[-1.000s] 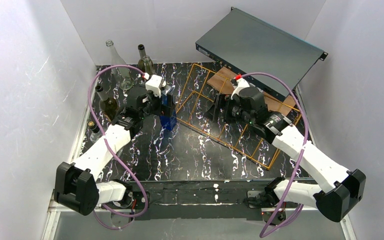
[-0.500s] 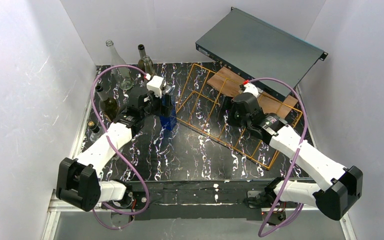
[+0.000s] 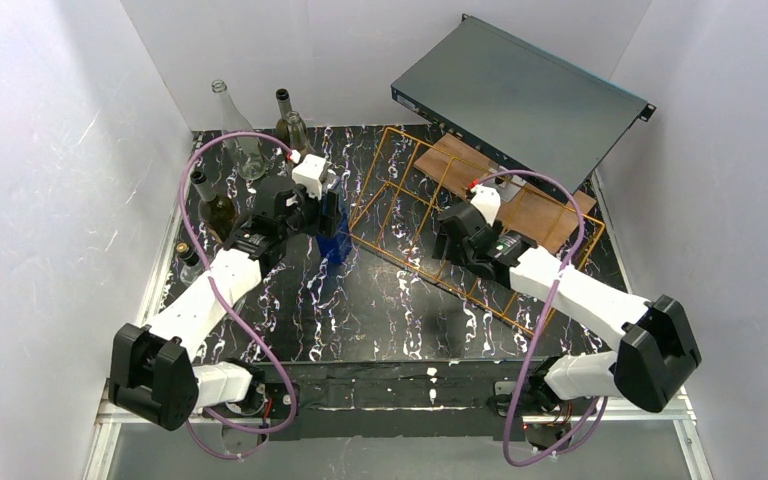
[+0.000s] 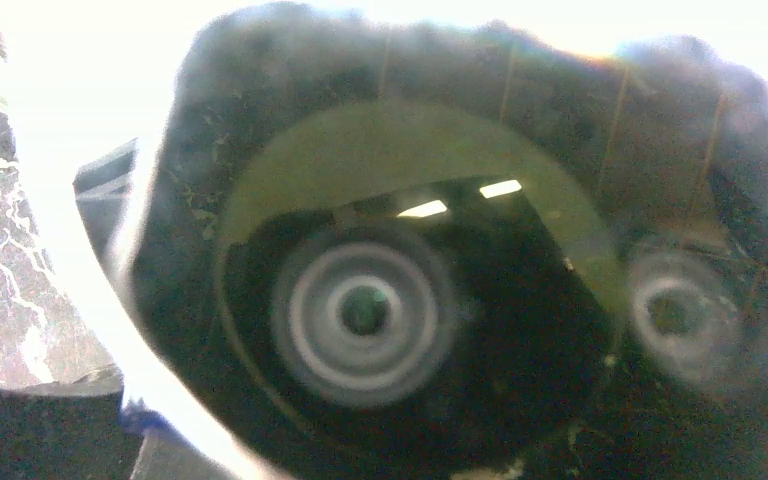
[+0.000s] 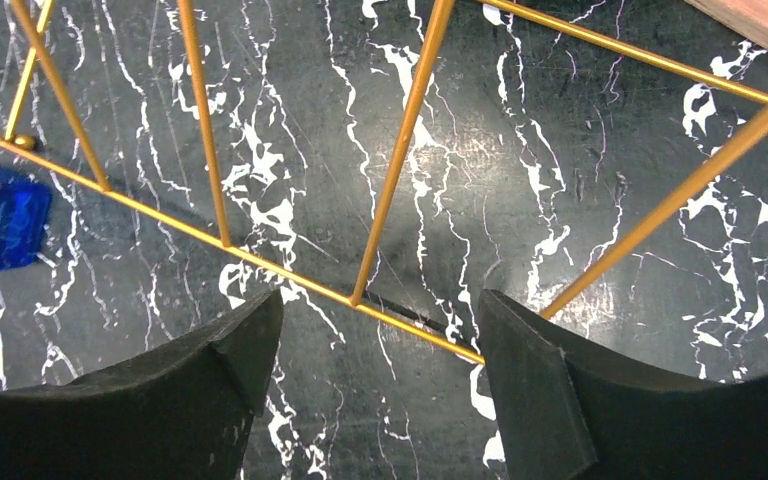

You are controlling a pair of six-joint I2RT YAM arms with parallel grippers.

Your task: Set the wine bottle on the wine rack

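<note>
The wine bottle (image 3: 336,240) stands upright at the left end effector (image 3: 326,208), grip unclear, with the wine rack (image 5: 398,150) just to its right. The right end effector (image 5: 375,312) hangs open over that rack.

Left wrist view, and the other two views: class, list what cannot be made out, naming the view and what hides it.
- Left end effector: top view, its own wrist covers the fingers; grip on the blue bottle unclear.
- Left wrist view: blurred and glared; the dark ringed shape cannot be identified.
- Small bottle at the table's left edge: top view, partly behind the left arm.
</note>
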